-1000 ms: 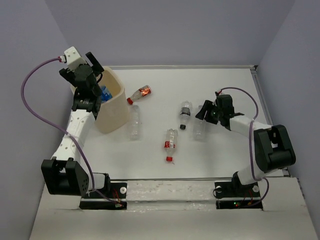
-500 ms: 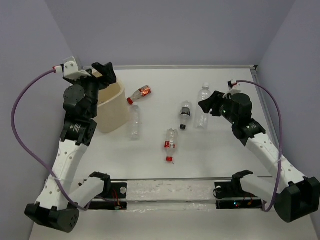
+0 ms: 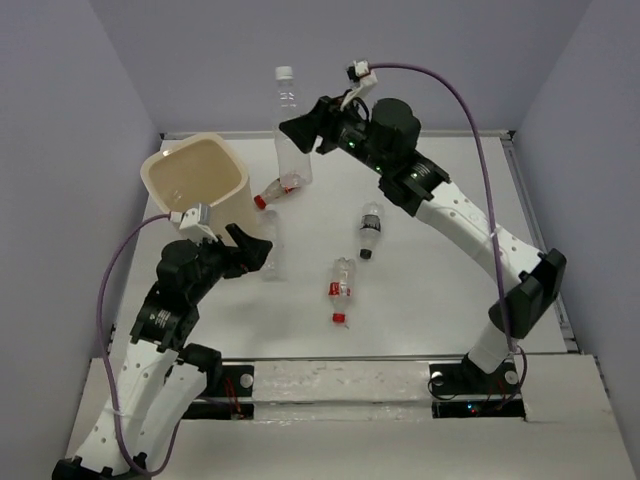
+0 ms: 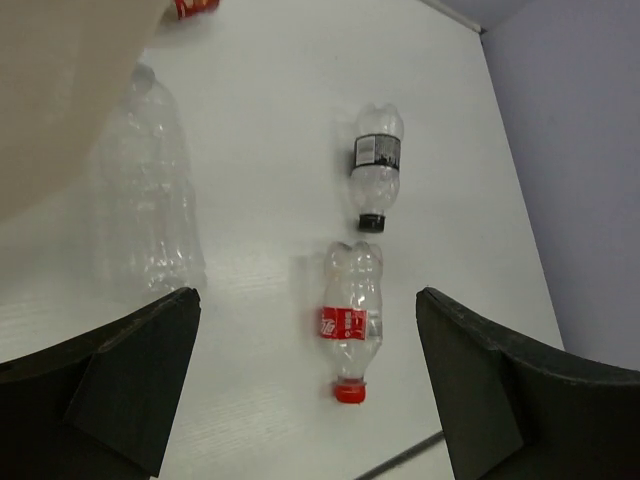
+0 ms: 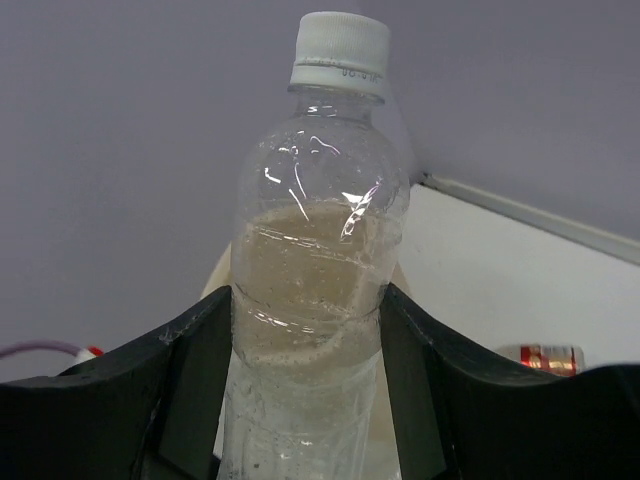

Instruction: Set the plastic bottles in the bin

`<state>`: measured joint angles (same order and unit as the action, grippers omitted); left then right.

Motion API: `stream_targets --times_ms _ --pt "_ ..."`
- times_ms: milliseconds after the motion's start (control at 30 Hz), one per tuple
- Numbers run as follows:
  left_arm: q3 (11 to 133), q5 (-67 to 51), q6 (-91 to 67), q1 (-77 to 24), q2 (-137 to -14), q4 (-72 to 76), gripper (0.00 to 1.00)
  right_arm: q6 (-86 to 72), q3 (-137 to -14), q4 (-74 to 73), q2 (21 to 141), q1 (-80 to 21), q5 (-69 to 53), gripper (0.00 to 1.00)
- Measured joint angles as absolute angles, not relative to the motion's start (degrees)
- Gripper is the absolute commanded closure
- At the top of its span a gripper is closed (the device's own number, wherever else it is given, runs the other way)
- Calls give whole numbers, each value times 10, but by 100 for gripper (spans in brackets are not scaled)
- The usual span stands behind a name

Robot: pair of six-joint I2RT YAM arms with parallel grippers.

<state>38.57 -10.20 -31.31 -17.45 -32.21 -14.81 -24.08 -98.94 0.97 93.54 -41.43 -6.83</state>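
A white table (image 3: 430,295) stood enclosed by plain lavender-grey walls (image 3: 180,50) on the left, right and far sides, evenly lit, with a silvery rail (image 3: 340,375) along its near edge.

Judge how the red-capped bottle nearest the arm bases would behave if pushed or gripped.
The bottle lies on its side, so a sideways push would probably roll it. It looks empty, so it is likely light. Its thin clear walls may buckle under a firm squeeze.

The mouth of the bin (image 3: 147,172) is open from above; a clear bottle (image 3: 270,235) lies close beside its right wall.
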Motion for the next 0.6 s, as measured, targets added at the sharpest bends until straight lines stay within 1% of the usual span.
stream_targets --times_ms 167,300,400,500,533,567,600 --pt "281 -154 -393 -176 -302 -147 1 -223 -1210 30 1100 -453 -73 71" --pt "229 -145 -436 -176 -302 -138 1 -196 -1398 30 1242 -483 -69 71" --pt "220 -107 -451 -176 -297 -128 1 -176 -1474 56 1328 -504 -60 71" --pt "220 -65 -456 -176 -300 -101 1 -159 -1478 97 1381 -520 -45 71" --pt "220 -51 -456 -176 -305 -91 1 -151 -1483 111 1403 -525 -40 70" --pt "220 -43 -456 -176 -308 -82 1 -145 -1489 118 1419 -529 -35 66" --pt "218 -30 -455 -176 -320 -66 1 -139 -1496 124 1436 -532 -32 48"
